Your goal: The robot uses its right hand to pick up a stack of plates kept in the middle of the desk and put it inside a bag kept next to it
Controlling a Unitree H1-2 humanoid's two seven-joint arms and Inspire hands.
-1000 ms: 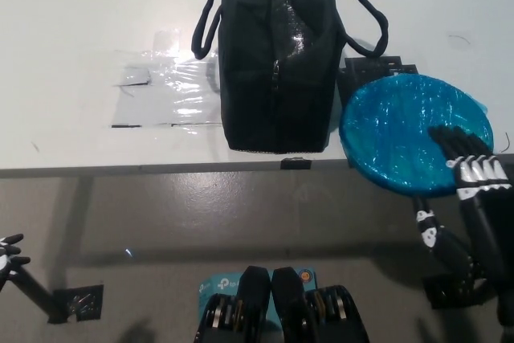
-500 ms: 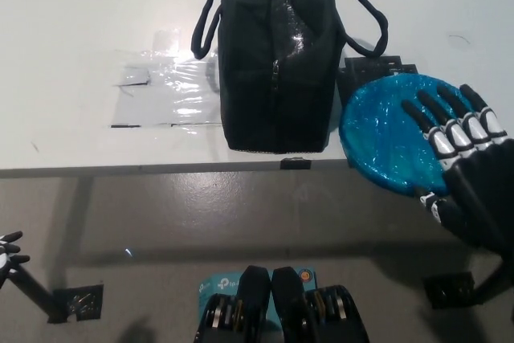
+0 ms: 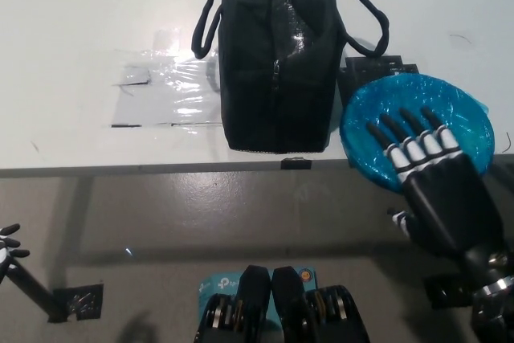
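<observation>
A stack of blue plates (image 3: pixel 409 118) wrapped in shiny film lies at the white desk's front right edge, partly overhanging it. A black bag (image 3: pixel 277 54) with two looped handles stands just left of the plates, zipped side up. My black right hand (image 3: pixel 430 174) hovers over the near half of the plates, palm down, fingers spread and stretched toward the bag side, holding nothing. Only the fingertips of my black left hand (image 3: pixel 8 242) peek in at the lower left edge, well below the desk.
A clear plastic sheet (image 3: pixel 165 90) is taped flat on the desk (image 3: pixel 80 22) left of the bag. A small black block (image 3: pixel 373 66) sits behind the plates. The grey floor (image 3: pixel 177 214) lies below the desk's front edge.
My right hand has moved in from the right edge, swung left over the plates, and its fingers have spread out. The plates and bag have not moved.
</observation>
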